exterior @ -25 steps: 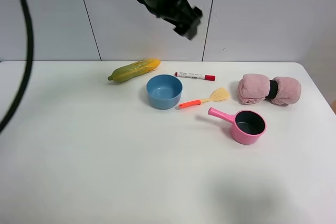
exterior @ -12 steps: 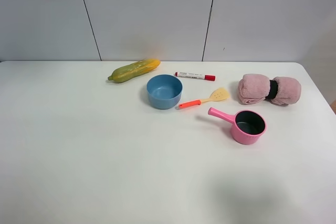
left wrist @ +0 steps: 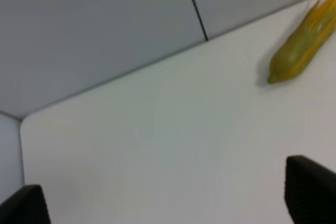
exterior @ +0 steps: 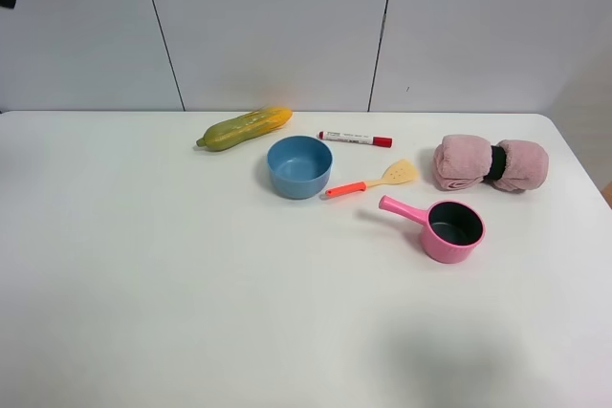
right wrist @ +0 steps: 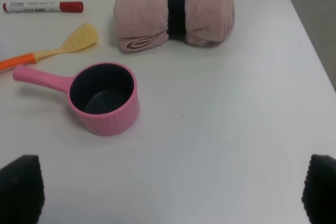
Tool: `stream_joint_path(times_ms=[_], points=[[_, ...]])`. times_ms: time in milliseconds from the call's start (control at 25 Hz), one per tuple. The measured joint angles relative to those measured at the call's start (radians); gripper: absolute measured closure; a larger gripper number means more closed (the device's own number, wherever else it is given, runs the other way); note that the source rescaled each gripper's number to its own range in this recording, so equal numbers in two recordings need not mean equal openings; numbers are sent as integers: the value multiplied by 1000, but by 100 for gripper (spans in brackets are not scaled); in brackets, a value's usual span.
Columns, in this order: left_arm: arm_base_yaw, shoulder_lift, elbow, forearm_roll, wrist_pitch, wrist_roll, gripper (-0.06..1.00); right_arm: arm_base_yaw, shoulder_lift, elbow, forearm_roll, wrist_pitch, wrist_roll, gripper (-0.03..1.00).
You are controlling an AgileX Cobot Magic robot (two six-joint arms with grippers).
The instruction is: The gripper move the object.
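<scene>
White tabletop (exterior: 191, 293) is seen below a pale panelled wall (exterior: 268, 26), with the objects gathered toward the wall.

With the blue bowl (exterior: 299, 166) taken as landmark, the spatula (exterior: 370, 180) is found just beside it on the pan's side, lying flat on the table. Its orange handle is pointed at the bowl and its pale yellow blade is turned away; whether the handle tip touches the bowl cannot be told. No gripper is in contact with the spatula.

A red-capped marker (exterior: 355, 139) lies behind the bowl, toward the wall and apart from the spatula. A yellow-green corn cob (exterior: 244, 128) is placed behind the bowl on the opposite side. A pink pan (exterior: 445, 227) stands in front of the spatula and farther from the bowl, with its handle aimed back toward the bowl. A rolled pink towel (exterior: 491, 162) with a black band lies beyond the spatula, well apart from the bowl.

Left gripper (left wrist: 168, 203) is shown in its wrist view with both fingertips spread wide and nothing between them, above bare table near the cob (left wrist: 302, 43). Right gripper (right wrist: 170, 192) is likewise seen spread apart and unloaded, above the table near the pan (right wrist: 102, 98) and towel (right wrist: 176, 15), with the spatula (right wrist: 50, 51) and marker (right wrist: 42, 7) farther off.
</scene>
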Motion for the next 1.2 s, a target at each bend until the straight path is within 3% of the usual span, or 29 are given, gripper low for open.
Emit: stream_joint_path(times_ms=[240,440,760,1080,1200], points=[[134,-290,318,-41,-146,-25,-5,0,0,0,0,0,0,-3],[259,-449,457,-51,-141,-27,-5,0,0,0,0,0,0,-3],[273,-809,672,-255,-93,-30,-5,0,0,0,0,0,0,-3],[273,-1112,703,-274,13,-30,-5,0,0,0,0,0,0,-3],[273,-1175,719,-244,33,-29,-5,0,0,0,0,0,0,-3]])
